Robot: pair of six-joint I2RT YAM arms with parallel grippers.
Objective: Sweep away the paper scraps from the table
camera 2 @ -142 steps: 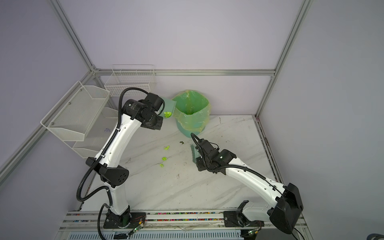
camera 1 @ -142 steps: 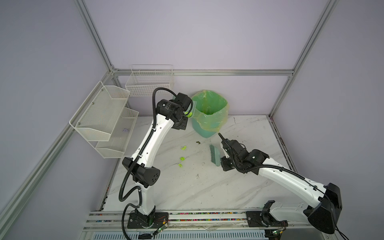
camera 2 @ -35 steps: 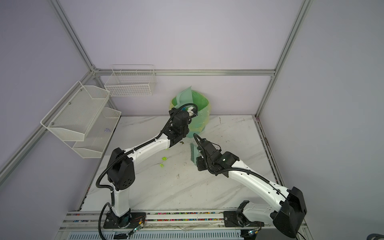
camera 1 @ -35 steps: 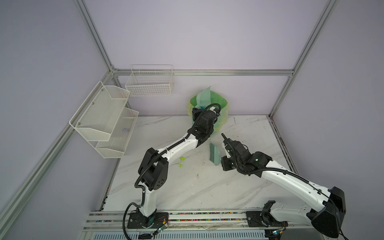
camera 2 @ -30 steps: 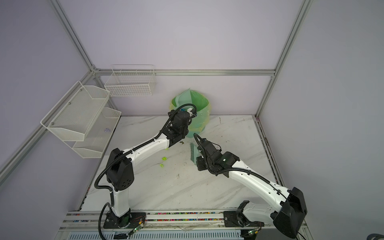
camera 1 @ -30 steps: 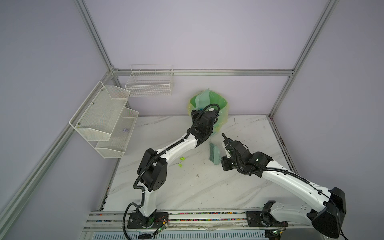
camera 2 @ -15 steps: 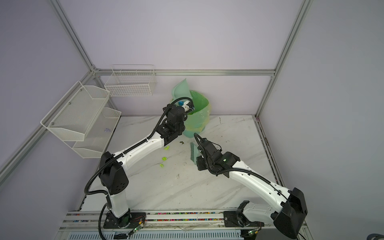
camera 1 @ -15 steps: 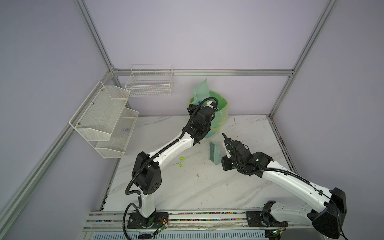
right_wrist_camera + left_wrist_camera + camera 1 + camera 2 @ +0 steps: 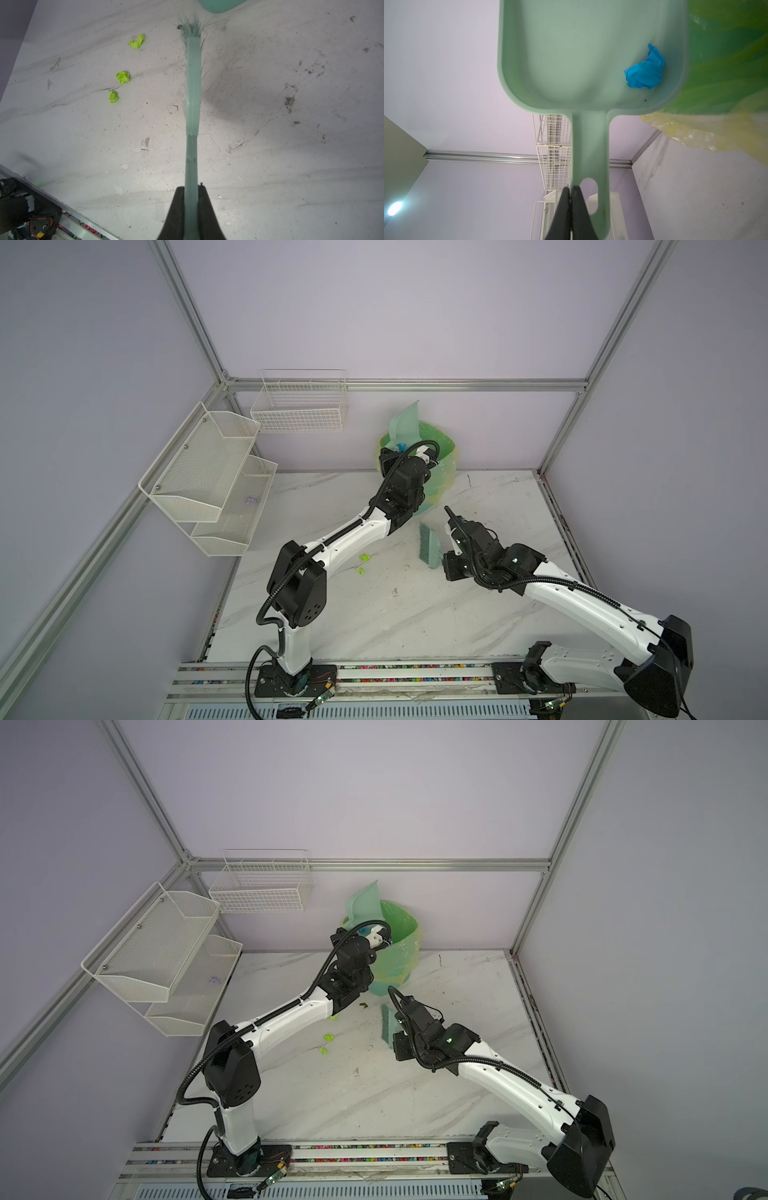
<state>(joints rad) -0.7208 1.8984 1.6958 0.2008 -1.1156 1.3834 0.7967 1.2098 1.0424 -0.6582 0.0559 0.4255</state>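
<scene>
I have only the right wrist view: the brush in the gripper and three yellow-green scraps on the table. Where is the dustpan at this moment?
Observer: The left gripper holds the dustpan by its handle, raised at the rim of the green-lined bin, with its lip pointing sideways.
Operator: Is it empty?
Observer: No. The left wrist view shows one blue scrap lying in it, near the handle end.
Operator: And from above, is something hidden?
Observer: In a top view the left arm partly covers one yellow-green scrap. The two others lie uncovered beside it.
</scene>
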